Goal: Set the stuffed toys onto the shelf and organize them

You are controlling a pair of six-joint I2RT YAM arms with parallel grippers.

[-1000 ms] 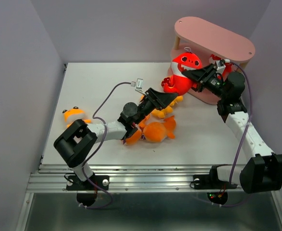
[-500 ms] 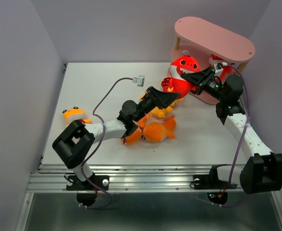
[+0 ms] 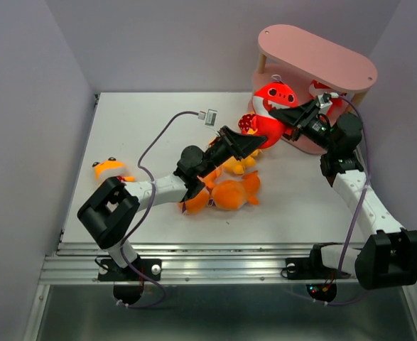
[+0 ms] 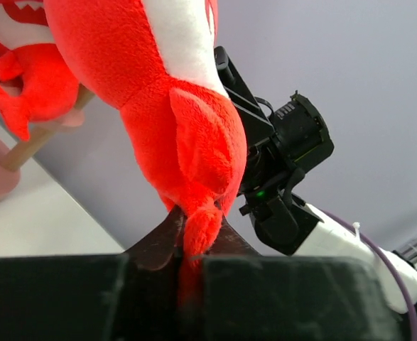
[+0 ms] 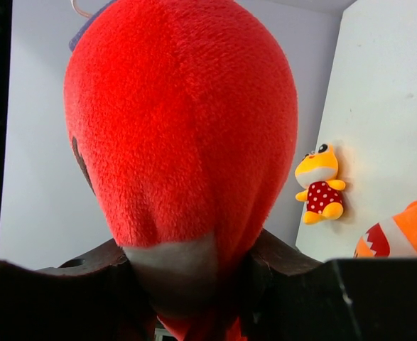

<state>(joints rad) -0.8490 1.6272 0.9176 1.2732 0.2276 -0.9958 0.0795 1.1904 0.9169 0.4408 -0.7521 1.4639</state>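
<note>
Nearest the arm bases, an orange shark [image 3: 235, 193] is lying on the worktop [image 3: 144, 128] with another orange toy [image 3: 196, 203] partly hidden under the left forearm. A small yellow figure [image 3: 109, 169] is sitting well apart at the left edge, and more yellow plush [image 3: 240, 165] is bunched just beyond the sharks. Past that pile, the left end effector [image 3: 256, 144] is pinching only the tip of the tail fin of the red shark [image 3: 273, 105]. The right end effector [image 3: 283, 116] is clamping the same toy by its body from the other side. The shark is hanging between them off the worktop, just in front of the pink shelf [image 3: 315, 57], where a second red shark [image 3: 320, 88] is already resting beside a post. The main risk is likely the shared hold: if the arms are pulling apart or moving out of step, the thin tail pinch could slip free and the toy could swing. If the right grip then loosens too early, the shark could drop short of the board. Pushing it in too fast could knock the second red shark off. The left forearm, lying low over the pile, could also drag the orange toys as it moves.
</note>
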